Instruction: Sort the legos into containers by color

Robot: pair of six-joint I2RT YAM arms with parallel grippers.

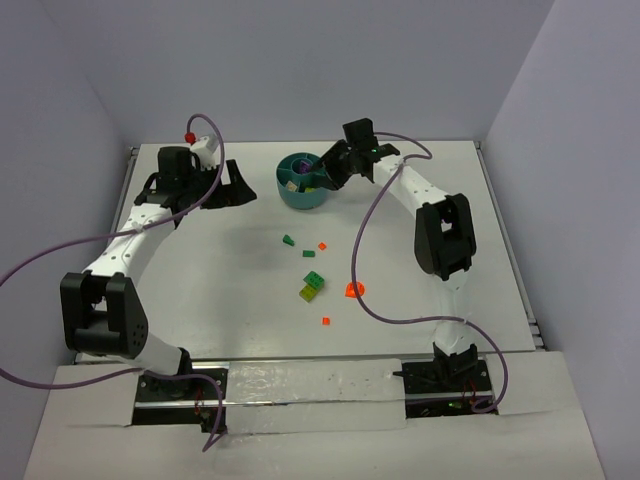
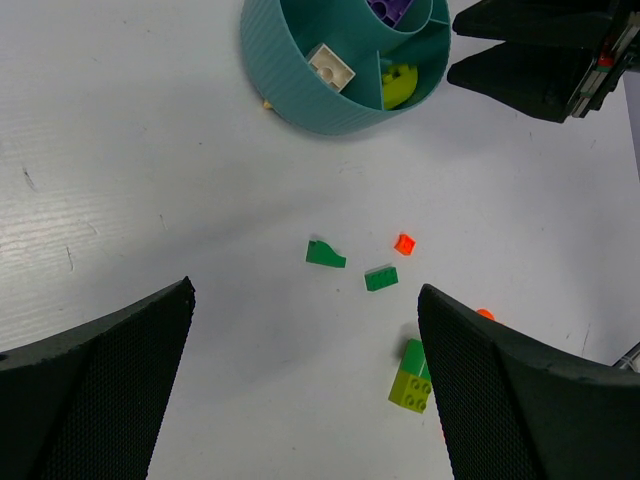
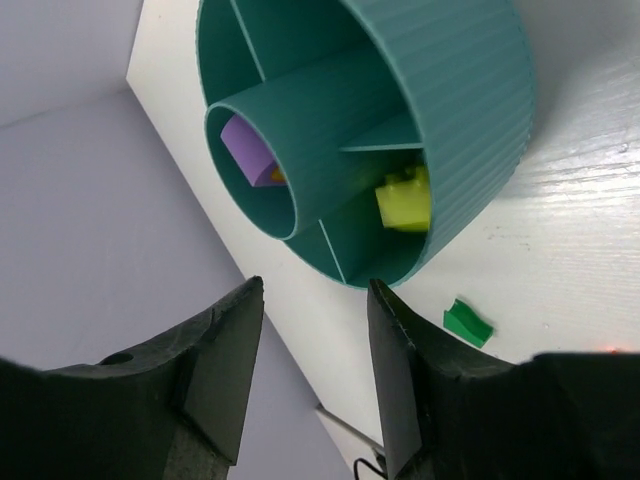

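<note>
Drop-off step, I reckon: right gripper [image 3: 312, 330] fingers parted, empty; lime brick [image 3: 405, 200] in teal bowl [image 3: 470, 100] beyond tips. Left gripper [image 2: 305, 310] spread wide. Next I'd pinch green wedge [image 2: 325, 255].

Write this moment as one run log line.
left gripper open, empty | right gripper open, empty, at bowl rim | lime brick inside bowl | green legos loose on table

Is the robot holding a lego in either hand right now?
No, nothing is held. The right hand is open and empty near the teal bowl, where a lime lego lies in one compartment. The left hand is open and empty too.
</note>
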